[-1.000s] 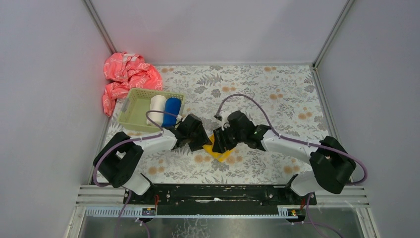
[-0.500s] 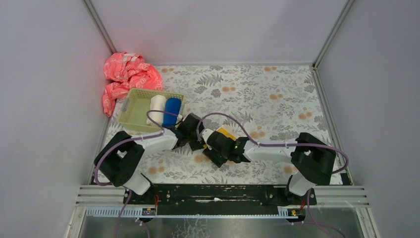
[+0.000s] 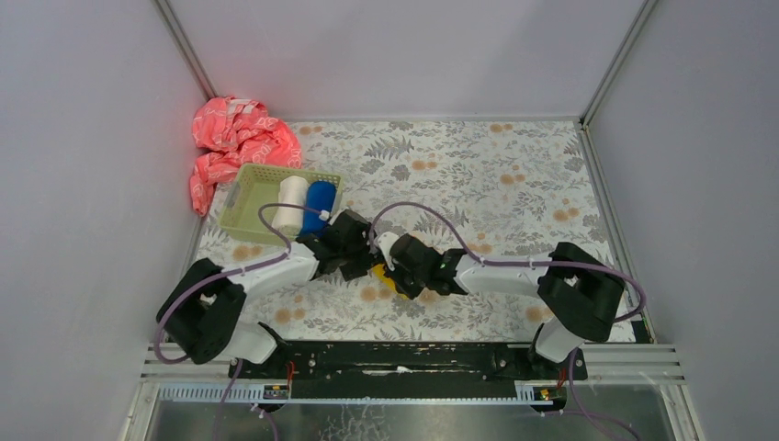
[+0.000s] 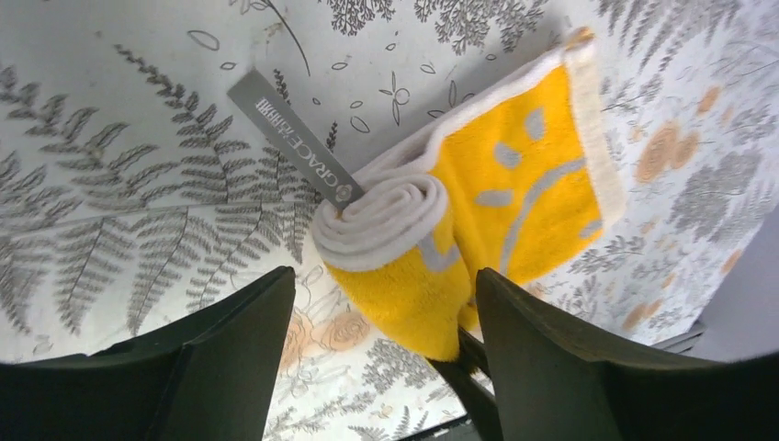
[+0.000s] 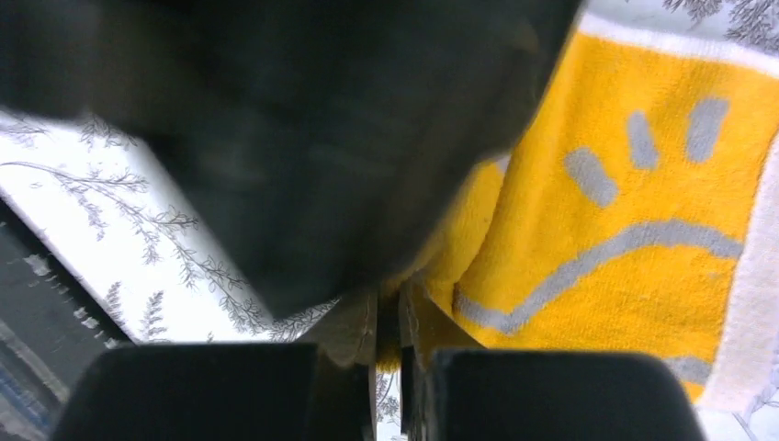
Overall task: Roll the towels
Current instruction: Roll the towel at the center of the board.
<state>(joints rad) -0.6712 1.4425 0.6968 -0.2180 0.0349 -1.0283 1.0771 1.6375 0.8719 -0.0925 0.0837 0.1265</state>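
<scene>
The yellow-orange towel lies on the flowered table cover, its near end wound into a short roll with a grey label sticking out. My left gripper is open and straddles the roll's end without squeezing it. Pressed in from the other side, my right gripper is shut on the towel's yellow edge. From above, only a sliver of the towel shows between the left gripper and the right gripper. A cream-white roll and a royal blue roll lie in the green basket.
A pink-red patterned cloth is heaped in the back left corner behind the basket. White walls close the table on three sides. The left gripper's dark body fills much of the right wrist view.
The right arm has come down and closed on the towel's edge. The left jaws have widened. From above, the towel is now almost covered.
</scene>
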